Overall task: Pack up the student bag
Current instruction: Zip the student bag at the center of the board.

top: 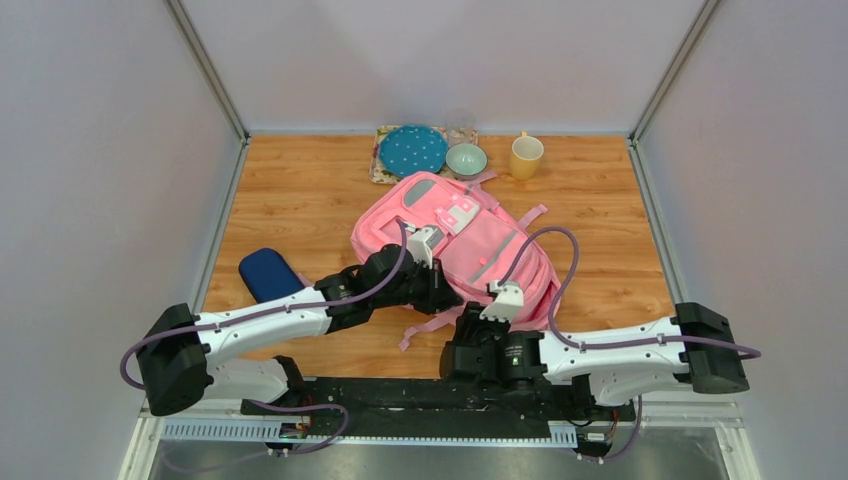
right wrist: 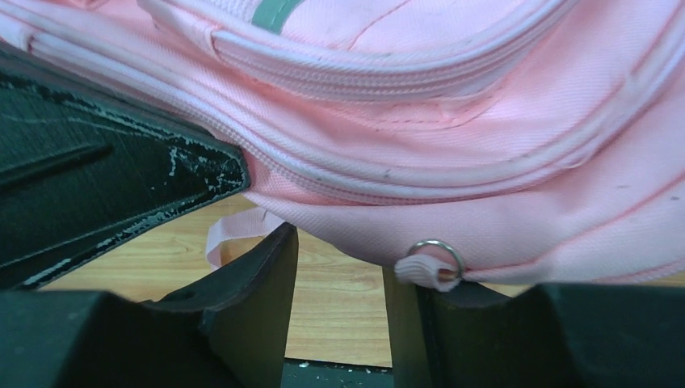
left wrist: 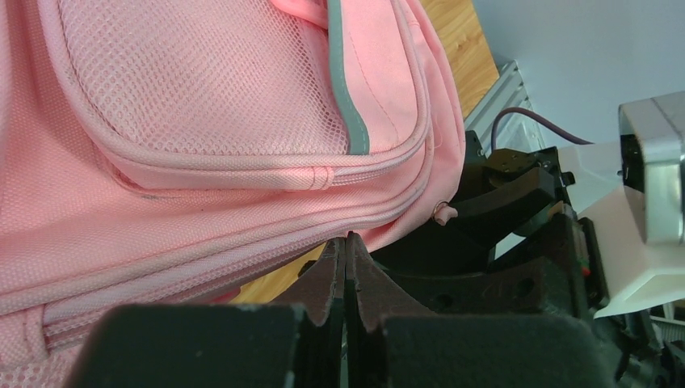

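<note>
**Top external view.** The large pink fabric backpack [top: 480,245] is laid flat, front pockets upward, at the middle of the wooden table [top: 300,200]. The left gripper [top: 443,293] is set against the near edge of the backpack. The right gripper [top: 470,322] is positioned just beside it, also at the near edge. A navy-blue zip pouch [top: 268,272] is located on the table to the left of the backpack, apart from it. A teal dotted plate [top: 413,150], a pale green bowl [top: 466,159] and a yellow mug [top: 526,156] are lined up along the far edge.

**Left wrist view.** The fingers [left wrist: 327,279] of the left gripper [left wrist: 347,242] are clenched pad to pad. Their tips touch the lower seam of the backpack [left wrist: 202,121]. It cannot be told whether fabric is trapped between them. A small metal ring zip pull [left wrist: 443,212] hangs from the seam just to the right of the tips.

**Right wrist view.** The right gripper [right wrist: 343,255] is released: its fingers [right wrist: 258,283] are spread, and bare table is seen in the gap. The lower edge of the backpack [right wrist: 485,145] lies across the view above both fingers. The zip pull [right wrist: 432,260], fitted with a pink tab, rests on the tip of the finger at the right of the view.
</note>
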Motion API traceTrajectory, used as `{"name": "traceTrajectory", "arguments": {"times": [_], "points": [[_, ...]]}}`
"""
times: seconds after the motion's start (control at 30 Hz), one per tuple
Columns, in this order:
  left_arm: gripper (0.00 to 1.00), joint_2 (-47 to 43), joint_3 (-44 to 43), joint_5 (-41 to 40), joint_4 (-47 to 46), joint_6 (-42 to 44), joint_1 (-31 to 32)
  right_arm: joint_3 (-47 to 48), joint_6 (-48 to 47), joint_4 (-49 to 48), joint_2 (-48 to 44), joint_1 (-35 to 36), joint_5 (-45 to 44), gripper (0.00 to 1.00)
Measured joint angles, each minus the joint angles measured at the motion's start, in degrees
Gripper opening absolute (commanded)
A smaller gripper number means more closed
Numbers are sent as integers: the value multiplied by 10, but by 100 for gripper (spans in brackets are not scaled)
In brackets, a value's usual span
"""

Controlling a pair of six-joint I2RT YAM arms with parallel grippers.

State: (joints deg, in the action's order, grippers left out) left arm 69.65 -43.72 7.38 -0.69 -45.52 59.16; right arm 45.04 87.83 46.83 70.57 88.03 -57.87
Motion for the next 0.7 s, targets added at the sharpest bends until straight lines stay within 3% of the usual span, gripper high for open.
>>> {"name": "traceTrajectory", "arguments": {"times": [0.43,0.7], "points": [[0,0,-6,2,9,5,0,17,4,9,46,13,14,42],[0,0,-6,5,9,5,0,20,7,22,66,-16,7,40]]}}
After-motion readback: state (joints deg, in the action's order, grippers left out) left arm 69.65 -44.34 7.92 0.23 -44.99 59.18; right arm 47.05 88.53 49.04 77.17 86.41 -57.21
